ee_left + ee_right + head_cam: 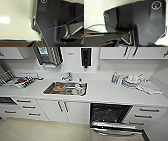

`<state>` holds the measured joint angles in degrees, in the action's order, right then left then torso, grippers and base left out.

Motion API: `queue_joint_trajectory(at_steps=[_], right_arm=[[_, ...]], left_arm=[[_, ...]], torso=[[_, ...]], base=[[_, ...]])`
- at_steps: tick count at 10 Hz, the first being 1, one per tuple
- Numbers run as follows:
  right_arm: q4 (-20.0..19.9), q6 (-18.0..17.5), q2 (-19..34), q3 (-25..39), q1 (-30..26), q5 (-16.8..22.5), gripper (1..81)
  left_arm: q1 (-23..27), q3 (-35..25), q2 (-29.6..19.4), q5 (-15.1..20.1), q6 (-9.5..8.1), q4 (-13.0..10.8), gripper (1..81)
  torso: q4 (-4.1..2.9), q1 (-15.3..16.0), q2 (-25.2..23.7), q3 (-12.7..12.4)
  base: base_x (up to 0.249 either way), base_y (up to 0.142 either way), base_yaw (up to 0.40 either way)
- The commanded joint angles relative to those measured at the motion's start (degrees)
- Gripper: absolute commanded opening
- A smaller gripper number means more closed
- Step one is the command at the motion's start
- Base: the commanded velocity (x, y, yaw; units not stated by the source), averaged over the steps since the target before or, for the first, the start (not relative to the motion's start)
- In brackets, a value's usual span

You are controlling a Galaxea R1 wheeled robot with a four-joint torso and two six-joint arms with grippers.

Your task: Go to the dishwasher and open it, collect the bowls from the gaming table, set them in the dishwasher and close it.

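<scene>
Dishwasher open under the counter, bowls yet to be fetched.

Dishwasher (110,118) sits below the right half of the white counter (105,93), between the double cupboard doors (63,110) and a stack of drawers (147,114); its steel door hangs down and the dark inside shows, so the opening step looks done. Sink (65,88) is let into the counter's middle with some crockery in it, a dish rack (17,80) stands toward the left end, and white dishes (131,80) are piled beside a towel (150,87) near the right back corner. No coloured bowls or gaming table can be seen from where the robot stands, so collecting, loading and closing all seem left to do. Of either pincer I cannot tell whether it is wide or narrow; the wrist views give dark robot parts over pale floor (15,20).
</scene>
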<state>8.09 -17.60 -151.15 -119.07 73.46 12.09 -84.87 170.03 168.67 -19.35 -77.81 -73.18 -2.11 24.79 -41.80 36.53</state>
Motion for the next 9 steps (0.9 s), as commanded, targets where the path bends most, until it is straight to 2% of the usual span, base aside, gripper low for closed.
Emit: queue_joint_trajectory(at_steps=[1, 3, 5, 9], right_arm=[[0.6, 0.1, 0.7, 0.5, -1.2, 3.9, 81.1], [0.5, 0.0, 0.5, 0.4, -0.9, 3.9, 81.1], [0.6, 0.1, 0.2, 0.4, -0.6, 3.8, 81.1], [0.5, 0.1, -1.1, -2.0, 0.4, 3.0, 81.1]], left_arm=[[0.4, 1.2, -0.8, 2.7, 0.12, 0.1, 81.1], [0.4, 1.2, -0.3, 2.7, 0.12, 0.1, 81.1], [0.4, 1.2, 0.1, 2.7, 0.12, 0.1, 81.1], [0.4, 1.2, 0.8, 2.8, 0.29, 0.0, 81.1]], torso=[[0.0, -3.6, 5.5, 0.0], [0.0, -6.1, 9.5, -5.2], [0.0, -8.0, 12.4, -7.6], [0.0, -13.1, 20.2, -15.4]], base=[[0.0, 0.0, 0.0], [0.0, 0.0, 0.0], [0.0, 0.0, 0.0], [0.0, 0.0, 0.0]])
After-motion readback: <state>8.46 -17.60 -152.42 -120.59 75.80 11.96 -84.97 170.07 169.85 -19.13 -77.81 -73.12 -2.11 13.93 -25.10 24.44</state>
